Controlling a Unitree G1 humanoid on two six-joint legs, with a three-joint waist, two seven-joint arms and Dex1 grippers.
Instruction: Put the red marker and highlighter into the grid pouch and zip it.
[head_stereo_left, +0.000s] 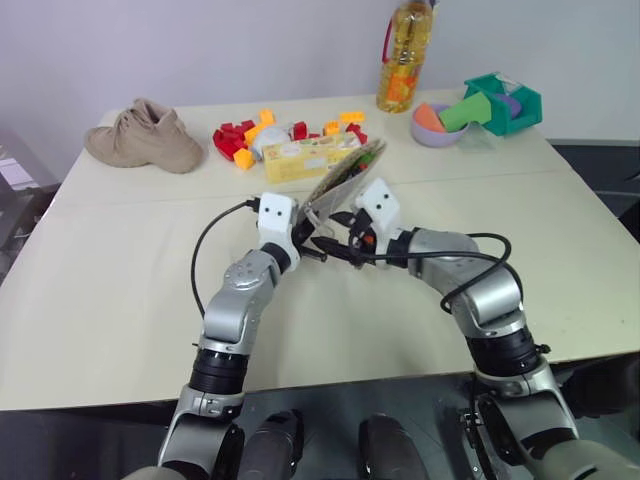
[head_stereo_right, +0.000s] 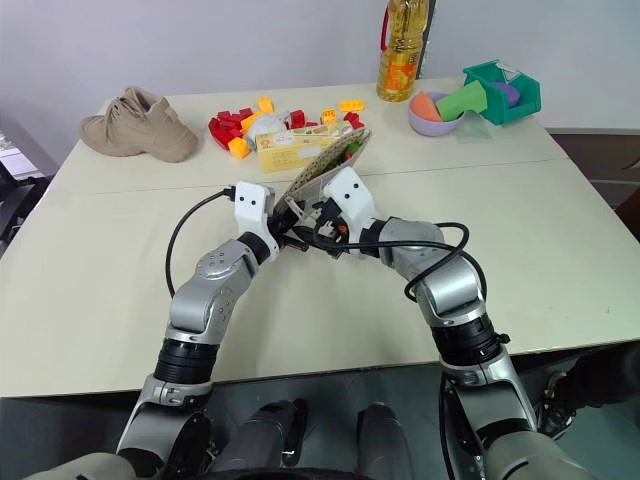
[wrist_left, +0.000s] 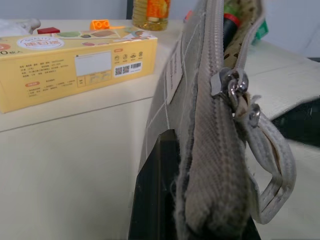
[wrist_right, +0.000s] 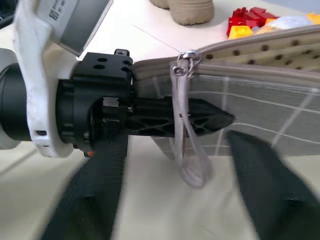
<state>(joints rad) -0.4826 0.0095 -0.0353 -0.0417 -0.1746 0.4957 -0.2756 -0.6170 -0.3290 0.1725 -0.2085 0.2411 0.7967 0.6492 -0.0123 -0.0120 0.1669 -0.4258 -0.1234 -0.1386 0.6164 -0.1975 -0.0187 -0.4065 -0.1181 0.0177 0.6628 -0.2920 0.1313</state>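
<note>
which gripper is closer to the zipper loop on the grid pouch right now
Left. The left gripper is clamped on the grid pouch at its zipper end, with the zipper loop draped over its fingers. The right gripper straddles the loop, apart from it.

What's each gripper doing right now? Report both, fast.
Left gripper: shut on the grid pouch, pinching its end by the zipper.
Right gripper: open, fingers either side of the zipper loop, not gripping it.
</note>
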